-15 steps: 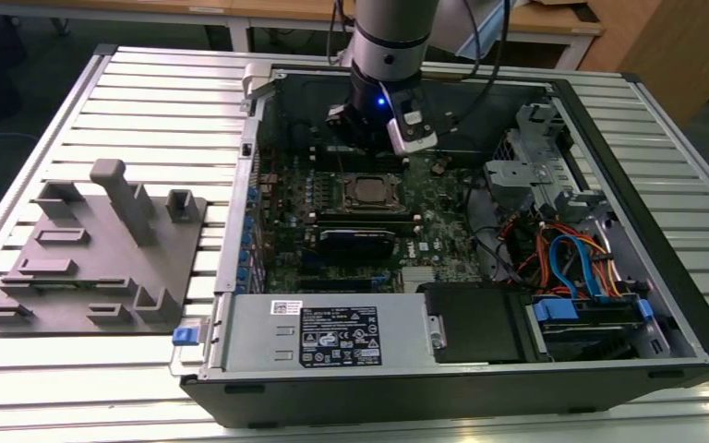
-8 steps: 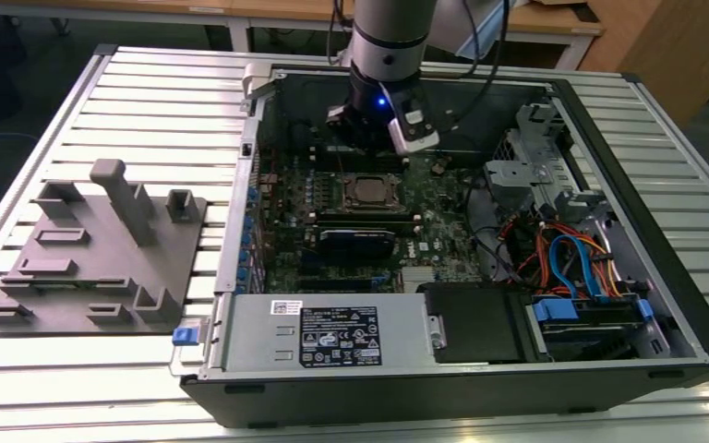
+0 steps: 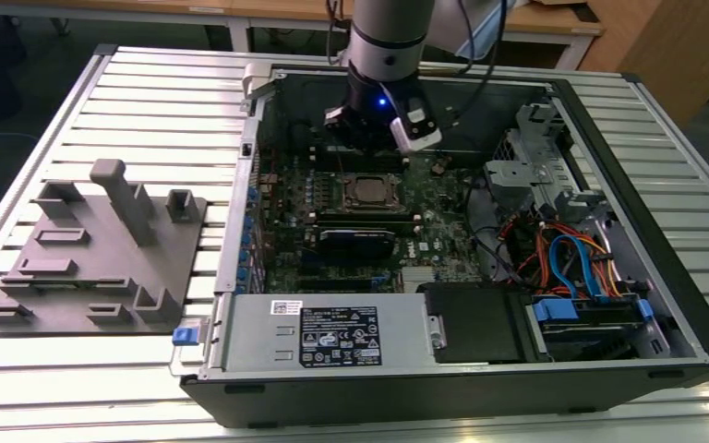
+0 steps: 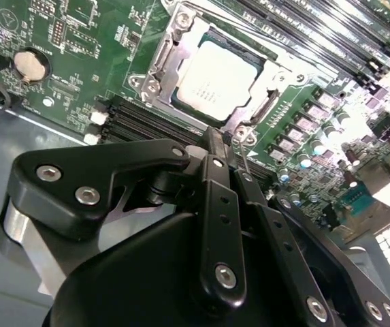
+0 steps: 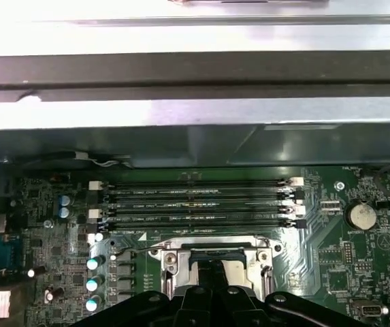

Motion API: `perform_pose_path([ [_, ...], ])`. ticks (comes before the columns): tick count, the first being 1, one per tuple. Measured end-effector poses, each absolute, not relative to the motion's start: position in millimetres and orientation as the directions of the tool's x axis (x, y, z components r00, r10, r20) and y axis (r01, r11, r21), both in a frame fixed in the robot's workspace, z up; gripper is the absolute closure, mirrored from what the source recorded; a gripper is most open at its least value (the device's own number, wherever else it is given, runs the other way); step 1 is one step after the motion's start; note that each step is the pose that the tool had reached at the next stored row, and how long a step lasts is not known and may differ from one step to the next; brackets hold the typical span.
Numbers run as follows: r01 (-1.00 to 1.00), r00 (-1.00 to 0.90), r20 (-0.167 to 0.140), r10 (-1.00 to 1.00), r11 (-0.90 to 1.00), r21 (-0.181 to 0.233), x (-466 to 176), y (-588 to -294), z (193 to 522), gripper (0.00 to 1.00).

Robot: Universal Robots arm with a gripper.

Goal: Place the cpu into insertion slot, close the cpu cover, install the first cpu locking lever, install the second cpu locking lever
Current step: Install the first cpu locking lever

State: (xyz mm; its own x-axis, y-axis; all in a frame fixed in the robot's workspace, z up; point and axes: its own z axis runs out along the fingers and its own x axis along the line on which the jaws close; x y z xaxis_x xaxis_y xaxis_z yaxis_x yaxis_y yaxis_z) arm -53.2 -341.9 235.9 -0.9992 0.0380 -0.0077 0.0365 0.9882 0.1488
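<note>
The cpu [image 4: 218, 80] is seated in the slot [image 4: 180, 105], near the motherboard's [image 4: 79, 54] middle, and is framed by the lowered cover [image 4: 162, 54]. The gripper [image 4: 223, 139] is held near the slot, over the memory slots [image 5: 195, 204]. Its fingers [image 4: 212, 146] are closed together.
</note>
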Motion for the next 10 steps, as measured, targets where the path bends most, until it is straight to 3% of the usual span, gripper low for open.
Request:
perform_pose_path([
  [10,0.034,-0.999,-0.014,0.037,0.990,0.138,-67.0,-341.8,237.8,0.90],
])
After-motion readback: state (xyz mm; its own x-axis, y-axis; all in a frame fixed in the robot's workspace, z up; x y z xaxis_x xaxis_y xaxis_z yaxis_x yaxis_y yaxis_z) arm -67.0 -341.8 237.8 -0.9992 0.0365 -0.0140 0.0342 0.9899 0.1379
